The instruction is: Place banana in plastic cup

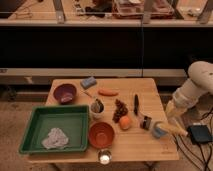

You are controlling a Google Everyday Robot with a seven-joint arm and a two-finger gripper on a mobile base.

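The light-blue plastic cup stands near the table's right front edge. The pale-yellow banana lies slanted just right of it, its left end at or on the cup's rim and the rest reaching past the table edge. My gripper is at the end of the white arm, right above the banana and to the right of the cup. I cannot see whether it holds the banana.
A small dark object sits left of the cup, next to an orange fruit. A carrot, knife, grapes, red bowl, purple bowl, utensil cup, clear glass and green tray fill the table.
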